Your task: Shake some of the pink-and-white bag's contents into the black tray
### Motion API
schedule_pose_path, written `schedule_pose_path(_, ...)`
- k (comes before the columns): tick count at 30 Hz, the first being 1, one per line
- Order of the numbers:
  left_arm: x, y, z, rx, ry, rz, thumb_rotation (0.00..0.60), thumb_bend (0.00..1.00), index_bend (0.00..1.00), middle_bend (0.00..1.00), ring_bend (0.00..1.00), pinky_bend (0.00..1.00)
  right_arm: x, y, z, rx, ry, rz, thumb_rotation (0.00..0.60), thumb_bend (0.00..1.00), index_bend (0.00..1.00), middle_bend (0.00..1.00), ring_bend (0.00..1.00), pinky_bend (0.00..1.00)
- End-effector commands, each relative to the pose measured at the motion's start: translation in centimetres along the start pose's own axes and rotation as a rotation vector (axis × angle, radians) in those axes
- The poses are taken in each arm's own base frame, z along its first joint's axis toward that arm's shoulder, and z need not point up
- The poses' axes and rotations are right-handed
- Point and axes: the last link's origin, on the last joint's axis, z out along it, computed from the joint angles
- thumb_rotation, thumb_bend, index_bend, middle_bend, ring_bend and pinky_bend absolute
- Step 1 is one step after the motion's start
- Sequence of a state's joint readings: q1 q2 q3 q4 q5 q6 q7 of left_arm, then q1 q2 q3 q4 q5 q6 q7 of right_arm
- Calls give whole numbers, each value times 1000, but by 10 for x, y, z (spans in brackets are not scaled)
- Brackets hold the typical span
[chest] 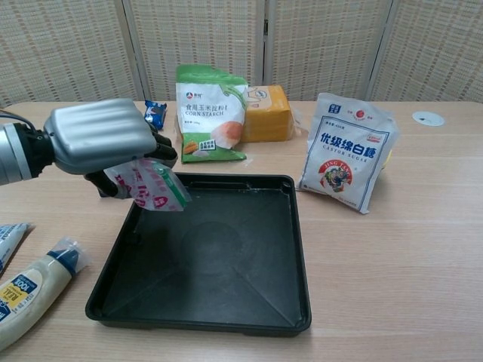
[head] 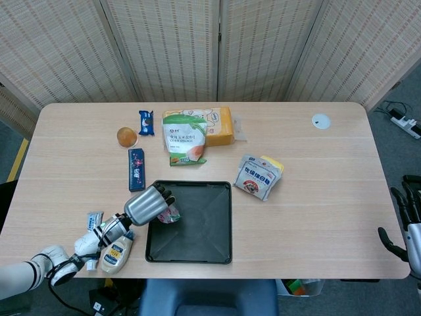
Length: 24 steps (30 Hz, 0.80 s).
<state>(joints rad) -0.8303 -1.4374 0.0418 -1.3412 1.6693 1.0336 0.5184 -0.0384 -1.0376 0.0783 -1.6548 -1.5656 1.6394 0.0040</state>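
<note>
The left hand (chest: 102, 137) grips the bag (chest: 149, 185) over the left side of the tray (chest: 298, 249), so tip its open end down and shake gently, keeping it above the tray.

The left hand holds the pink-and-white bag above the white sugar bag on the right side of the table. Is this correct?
Not quite. The left hand does hold the pink-and-white bag, but above the black tray, at its left edge, not above the sugar bag. The chest view shows it.
</note>
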Motion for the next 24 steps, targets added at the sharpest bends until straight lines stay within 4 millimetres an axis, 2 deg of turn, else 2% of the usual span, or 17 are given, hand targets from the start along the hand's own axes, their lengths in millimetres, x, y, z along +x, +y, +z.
schedule_pose_path(1, -2, 1, -1, 10, -41, 16, 600, 610, 458, 726, 741, 695, 0, 1, 0, -2, 0, 1, 600, 350, 0, 0, 35, 44)
schedule_pose_path(24, -6, 27, -4, 21, -151, 245, 600, 610, 497, 748, 751, 695, -1, 3, -2, -14, 7, 5, 600, 350, 0, 0, 35, 43)
